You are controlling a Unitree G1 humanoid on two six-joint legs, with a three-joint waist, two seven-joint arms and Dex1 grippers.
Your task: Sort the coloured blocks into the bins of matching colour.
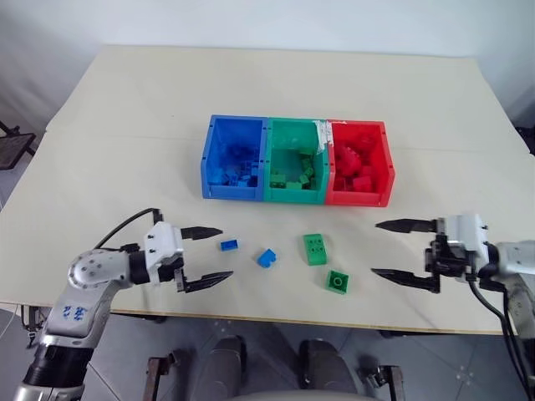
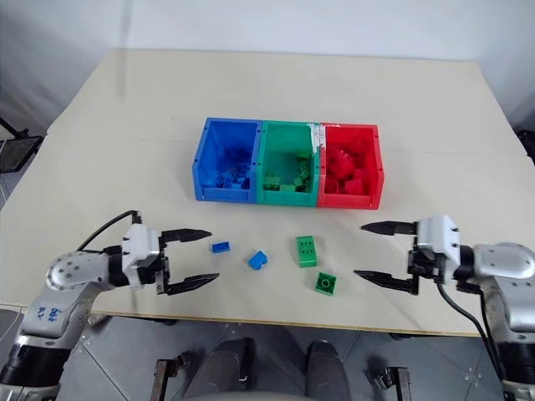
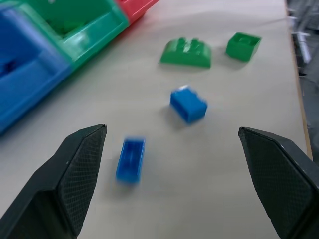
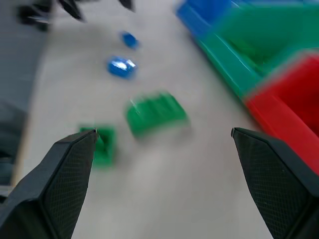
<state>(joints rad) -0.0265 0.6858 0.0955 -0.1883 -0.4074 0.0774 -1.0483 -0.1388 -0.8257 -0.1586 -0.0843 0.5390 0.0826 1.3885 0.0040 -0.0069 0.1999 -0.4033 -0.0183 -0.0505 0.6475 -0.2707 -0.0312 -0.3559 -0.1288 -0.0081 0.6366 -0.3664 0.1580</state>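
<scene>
Black fingers on both grippers are standing wide apart, holding nothing. Left gripper is hovering low at the near left, pointing right toward the flat blue block. Right gripper is pointing left at the near right. Four blocks are lying loose on the beige table: another blue block, a long green block, a square green block. Bins are sitting farther back, mid-table, each holding matching blocks.
</scene>
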